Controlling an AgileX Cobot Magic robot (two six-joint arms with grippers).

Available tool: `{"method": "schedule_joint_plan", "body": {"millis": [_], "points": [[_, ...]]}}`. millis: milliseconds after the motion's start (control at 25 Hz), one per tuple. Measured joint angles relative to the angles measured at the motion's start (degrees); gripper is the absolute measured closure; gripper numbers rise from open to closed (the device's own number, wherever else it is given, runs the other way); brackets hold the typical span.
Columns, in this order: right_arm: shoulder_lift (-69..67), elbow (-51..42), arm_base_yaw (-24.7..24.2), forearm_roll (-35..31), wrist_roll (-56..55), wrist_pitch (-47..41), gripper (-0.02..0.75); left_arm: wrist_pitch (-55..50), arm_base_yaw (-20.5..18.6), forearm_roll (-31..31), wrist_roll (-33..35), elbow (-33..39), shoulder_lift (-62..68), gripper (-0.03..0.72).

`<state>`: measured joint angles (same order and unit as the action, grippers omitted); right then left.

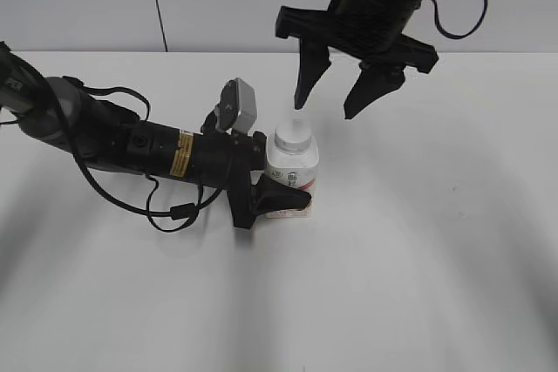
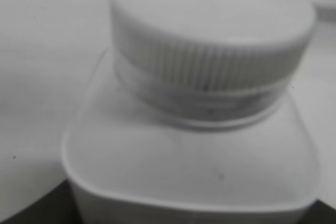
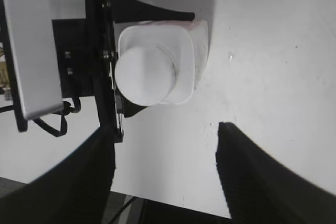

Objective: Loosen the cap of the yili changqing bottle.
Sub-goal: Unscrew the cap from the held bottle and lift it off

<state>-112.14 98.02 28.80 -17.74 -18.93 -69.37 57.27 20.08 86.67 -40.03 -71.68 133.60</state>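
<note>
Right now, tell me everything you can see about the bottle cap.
The cap is a round white plastic screw cap, flat on top with fine ribs around its side. It sits level on the neck of the upright bottle. Nothing touches it: the right gripper hangs open above, its fingers clear.

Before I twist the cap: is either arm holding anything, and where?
The left gripper clamps the bottle around its lower body. The right gripper hangs open above the cap, holding nothing.
</note>
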Motion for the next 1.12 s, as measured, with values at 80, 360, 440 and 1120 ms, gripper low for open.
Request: {"method": "schedule_joint_plan", "body": {"millis": [80, 360, 440, 1120], "points": [[-1.76, 1.18, 0.47, 0.28, -0.11, -0.04, 0.257, -0.02, 0.0, 0.0, 0.0, 0.0, 0.0, 0.26], [-5.52, 2.96, 1.75, 0.5, -1.13, -0.11, 0.257, -0.07, 0.07, 0.0, 0.0, 0.0, 0.0, 0.26], [-6.21, 2.96, 1.75, 0.5, -1.2, -0.17, 0.257, -0.07, 0.07, 0.0, 0.0, 0.0, 0.0, 0.26], [-7.12, 3.26, 1.75, -0.08, -1.37, 2.58, 0.257, -0.13, 0.07, 0.0, 0.0, 0.0, 0.0, 0.26]]}}
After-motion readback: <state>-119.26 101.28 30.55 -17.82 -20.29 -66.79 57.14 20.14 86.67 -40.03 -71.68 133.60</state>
